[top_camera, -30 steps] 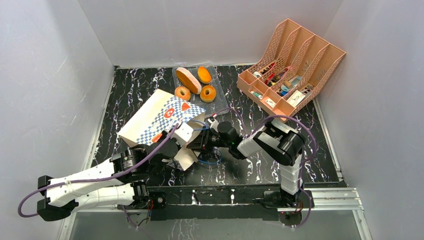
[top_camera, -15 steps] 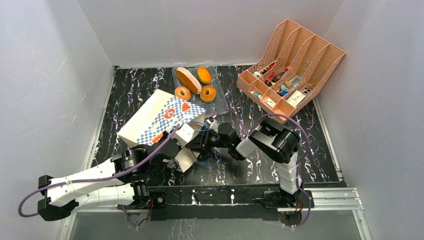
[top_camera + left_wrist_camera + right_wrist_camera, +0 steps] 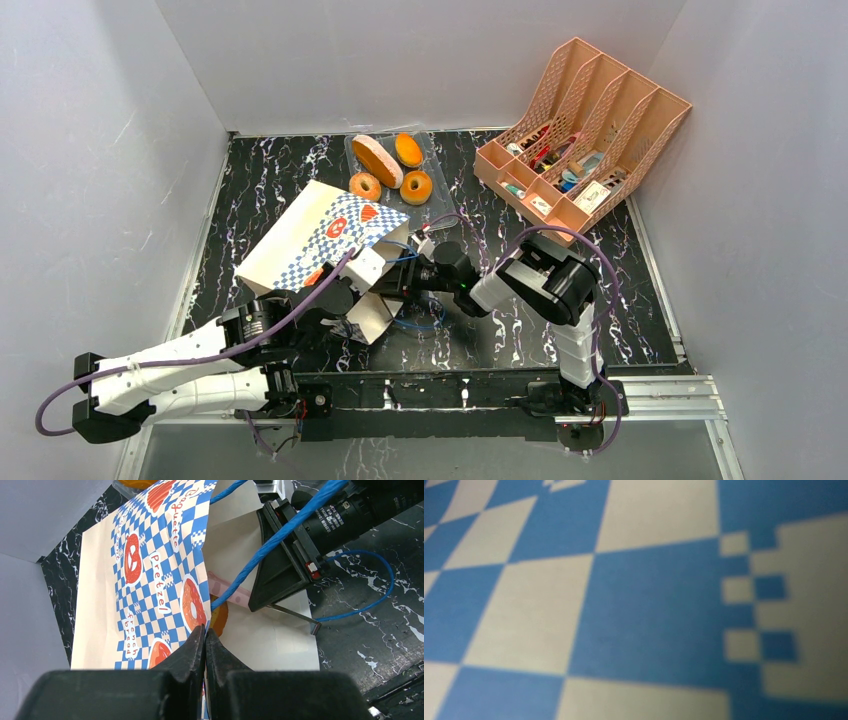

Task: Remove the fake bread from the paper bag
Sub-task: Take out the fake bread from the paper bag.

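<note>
Four pieces of the fake bread (image 3: 376, 160) on a clear tray (image 3: 390, 193) at the far side of the worktop (image 3: 260, 180): oval loaf, bun, two ring donuts, all well apart from the bag's mouth. One more orange piece (image 3: 219, 619) inside the paper bag (image 3: 305, 235), just within the mouth, half hidden behind the checkered flap in the left wrist view. Bag on its side, slanted across the left middle of the worktop, checkered face up, mouth toward the near right. At the mouth's near edge, left end effector (image 3: 205, 632), fingers pressed together, clamped on the checkered paper. From the right, right end effector (image 3: 267, 590) thrust into the mouth between the pale inner walls, near the orange piece but not visibly touching. Fingers slightly apart. Right wrist view filled by blurred blue-and-white checks only. One blue cord handle (image 3: 300, 520) draped across the right end effector; a second cord loop (image 3: 372, 597) on the worktop beside it. At the far right corner, pink file organizer (image 3: 580, 140), well apart from the bag.
</note>
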Available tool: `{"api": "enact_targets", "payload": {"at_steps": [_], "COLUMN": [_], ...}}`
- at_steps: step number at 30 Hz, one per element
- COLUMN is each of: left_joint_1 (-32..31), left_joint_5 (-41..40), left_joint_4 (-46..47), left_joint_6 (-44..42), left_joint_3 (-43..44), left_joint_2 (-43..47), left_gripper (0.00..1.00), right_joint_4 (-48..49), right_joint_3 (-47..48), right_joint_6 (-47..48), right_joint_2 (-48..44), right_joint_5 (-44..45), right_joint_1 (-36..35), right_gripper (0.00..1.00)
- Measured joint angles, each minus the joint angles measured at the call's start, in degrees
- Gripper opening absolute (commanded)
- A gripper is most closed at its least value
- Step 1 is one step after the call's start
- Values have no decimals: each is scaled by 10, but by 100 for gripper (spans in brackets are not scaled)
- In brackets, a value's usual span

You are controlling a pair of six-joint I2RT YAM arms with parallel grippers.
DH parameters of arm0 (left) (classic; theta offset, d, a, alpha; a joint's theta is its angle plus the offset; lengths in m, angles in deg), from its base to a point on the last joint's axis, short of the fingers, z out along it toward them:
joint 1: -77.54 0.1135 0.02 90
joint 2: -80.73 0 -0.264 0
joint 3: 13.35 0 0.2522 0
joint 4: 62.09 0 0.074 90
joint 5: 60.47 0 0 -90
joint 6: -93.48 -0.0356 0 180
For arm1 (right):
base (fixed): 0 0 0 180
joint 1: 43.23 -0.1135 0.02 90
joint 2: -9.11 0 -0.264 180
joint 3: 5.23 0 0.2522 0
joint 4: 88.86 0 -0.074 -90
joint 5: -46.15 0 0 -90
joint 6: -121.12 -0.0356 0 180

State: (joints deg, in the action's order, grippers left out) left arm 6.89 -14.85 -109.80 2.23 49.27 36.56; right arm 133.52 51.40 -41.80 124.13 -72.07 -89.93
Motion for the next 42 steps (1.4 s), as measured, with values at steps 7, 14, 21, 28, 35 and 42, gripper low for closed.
{"api": "enact_targets", "payload": {"at_steps": [7,14,21,28,35,42], "left_joint_1": [0,0,0,0,0,1], "left_joint_5": [3,5,7,8,9,10], "left_joint_4": [0,0,0,-4,-5,-5], "left_joint_6": [0,0,0,0,0,0], "left_joint_3": [-1,-1,-2,-2,-2,-2], "left_joint_2": [1,10,13,13,12,9], "left_gripper": [0,0,0,0,0,0], "right_joint_4": [-13,-17,-19,-19,-22,-21], "right_joint_3": [5,6,14,29,40,61], "right_joint_6": [11,13,13,15,21,24], "right_joint_2": [0,14,33,35,36,38], "right_joint_5": [0,-5,-13,-19,-25,-35], "right_joint_1": [4,11,14,14,14,14], "right_gripper": [33,35,35,37,38,39]}}
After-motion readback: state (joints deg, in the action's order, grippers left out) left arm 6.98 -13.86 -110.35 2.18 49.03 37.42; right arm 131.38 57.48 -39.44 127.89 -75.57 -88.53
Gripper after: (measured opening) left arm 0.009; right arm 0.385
